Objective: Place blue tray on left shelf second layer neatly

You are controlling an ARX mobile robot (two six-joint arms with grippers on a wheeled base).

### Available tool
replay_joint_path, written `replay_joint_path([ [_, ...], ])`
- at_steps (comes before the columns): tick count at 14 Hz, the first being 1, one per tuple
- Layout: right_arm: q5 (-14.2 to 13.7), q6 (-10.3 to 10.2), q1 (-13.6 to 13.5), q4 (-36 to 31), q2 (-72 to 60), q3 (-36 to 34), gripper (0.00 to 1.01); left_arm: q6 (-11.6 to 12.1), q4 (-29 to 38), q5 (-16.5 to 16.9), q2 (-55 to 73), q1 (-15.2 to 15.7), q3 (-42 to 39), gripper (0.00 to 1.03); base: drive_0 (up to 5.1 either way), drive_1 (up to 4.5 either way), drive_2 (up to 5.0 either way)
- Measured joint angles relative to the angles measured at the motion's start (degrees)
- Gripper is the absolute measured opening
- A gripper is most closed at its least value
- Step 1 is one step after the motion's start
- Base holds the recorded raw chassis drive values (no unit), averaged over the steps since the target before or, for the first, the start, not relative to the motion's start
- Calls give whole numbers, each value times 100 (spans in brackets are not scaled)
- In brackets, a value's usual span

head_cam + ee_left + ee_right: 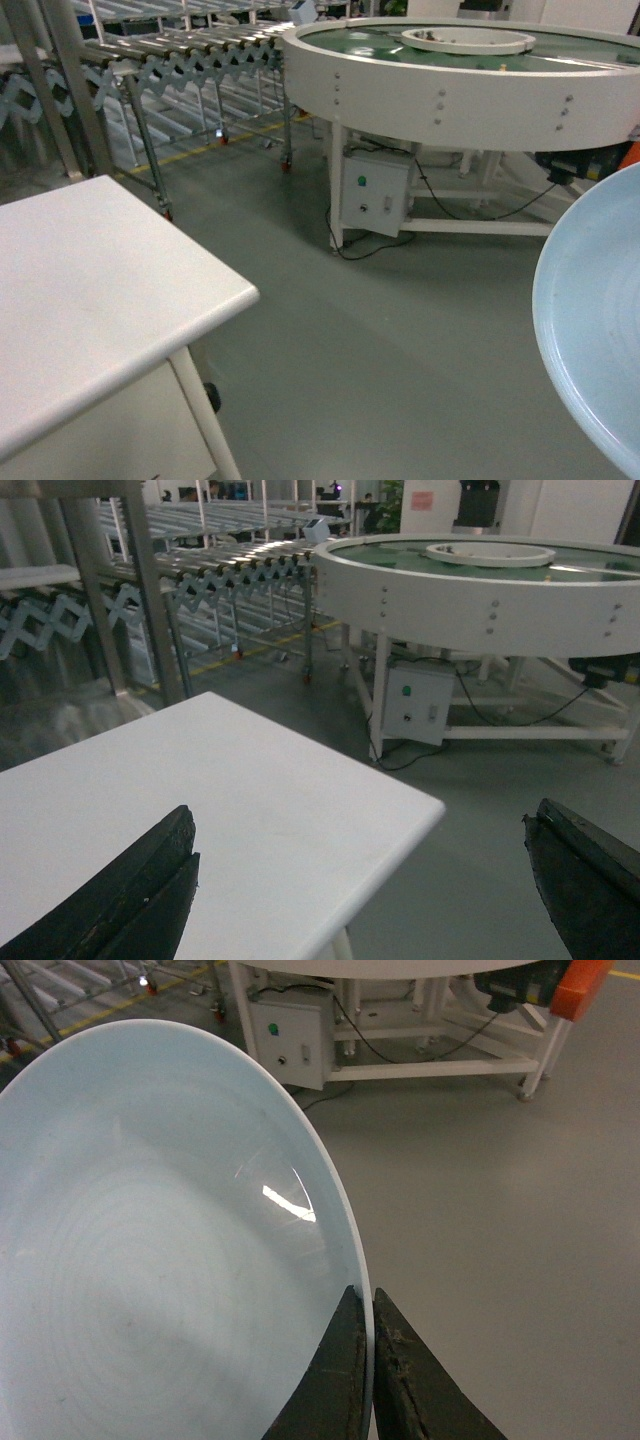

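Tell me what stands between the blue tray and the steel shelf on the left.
The right gripper pinches the blue tray by its rim, held over bare floor. The left shelf stands at far left. The white table sits in front of it, partly across a straight path; the floor beyond its corner looks open.

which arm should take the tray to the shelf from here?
Right. Its gripper is shut on the blue tray by the rim. The left gripper is open and empty above the white table.

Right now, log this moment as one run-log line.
right gripper: shut on blue tray rim | left gripper: open, empty, above white table | tray not yet at shelf
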State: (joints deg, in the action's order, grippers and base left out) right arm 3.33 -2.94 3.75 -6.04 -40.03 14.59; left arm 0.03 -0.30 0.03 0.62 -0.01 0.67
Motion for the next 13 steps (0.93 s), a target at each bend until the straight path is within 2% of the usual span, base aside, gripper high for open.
replay_joint_path([
  [13, 0, 0, 0, 24, 0, 0, 2, -2, 9, -15, 0, -4, 0, 98, 329, -299, -499],
])
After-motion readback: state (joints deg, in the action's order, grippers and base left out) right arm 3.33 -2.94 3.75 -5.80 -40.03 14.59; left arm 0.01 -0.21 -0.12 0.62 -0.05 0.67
